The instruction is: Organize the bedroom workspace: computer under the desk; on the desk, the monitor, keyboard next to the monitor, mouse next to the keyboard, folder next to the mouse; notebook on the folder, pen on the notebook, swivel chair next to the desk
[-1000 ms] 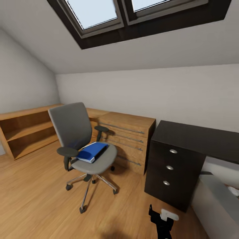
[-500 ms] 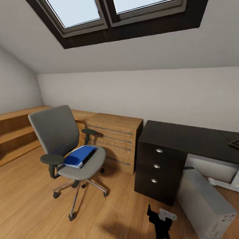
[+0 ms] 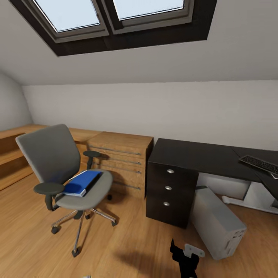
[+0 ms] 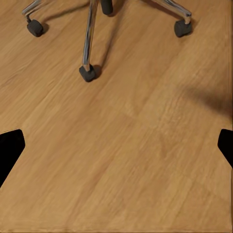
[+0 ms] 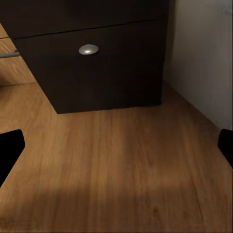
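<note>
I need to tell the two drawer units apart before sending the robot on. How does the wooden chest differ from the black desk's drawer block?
The wooden chest is light wood with long bar handles; the desk drawer block is black with three round silver knobs. The chest stands about as high as the desk. The desk's top runs on to the right and bears a keyboard; the chest's top is bare. Both stand against the back wall, side by side.

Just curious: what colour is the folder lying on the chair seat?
Bright blue, with white page edges; the folder shows best in the head view.
</note>
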